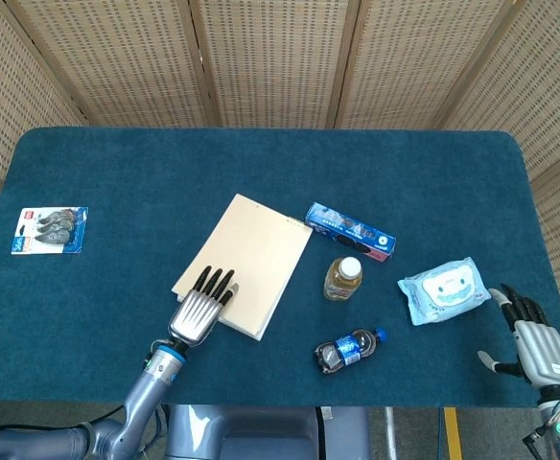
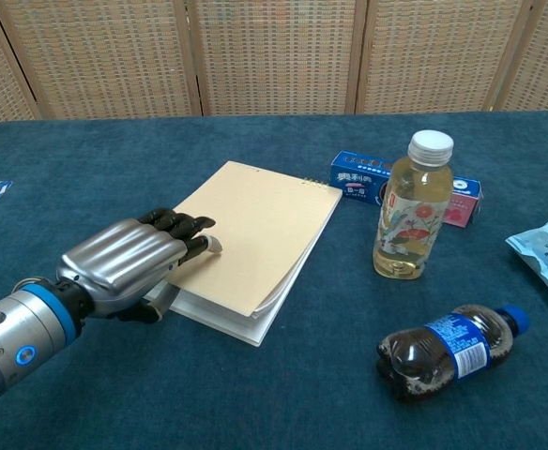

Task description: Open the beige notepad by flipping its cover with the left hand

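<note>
Woven rattan screens (image 1: 270, 57) stand along the back, and in front of them a table with a dark teal cloth (image 1: 165, 172) carries everything. Far out on the left edge lies a small flat blister pack with a blue card (image 1: 50, 230), well apart from the rest. Now the left hand (image 1: 201, 307), silver-backed with black fingers (image 2: 182, 225), lies flat on the near corner of the beige rectangular notepad (image 1: 251, 259); the fingers are stretched out and pressed on the cover, and the thumb sits low against the pad's near edge. Whether the thumb actually has the cover pinched, I cannot tell. In the chest view the cover stands slightly raised off the white pages along the right-hand edge. The notepad lies slanted, left of centre, binding end pointing away. Just beside its far corner sits a long blue cardboard box (image 1: 350, 231). Near it stands an upright clear bottle of yellow drink with a white cap (image 2: 412, 206). Closer to the front lies a small dark cola bottle with a blue label (image 2: 448, 349), on its side. Further right, a pale blue soft pack of wipes (image 1: 443, 290). At the far right edge the right hand (image 1: 532, 340) hovers empty, fingers loosely spread
</note>
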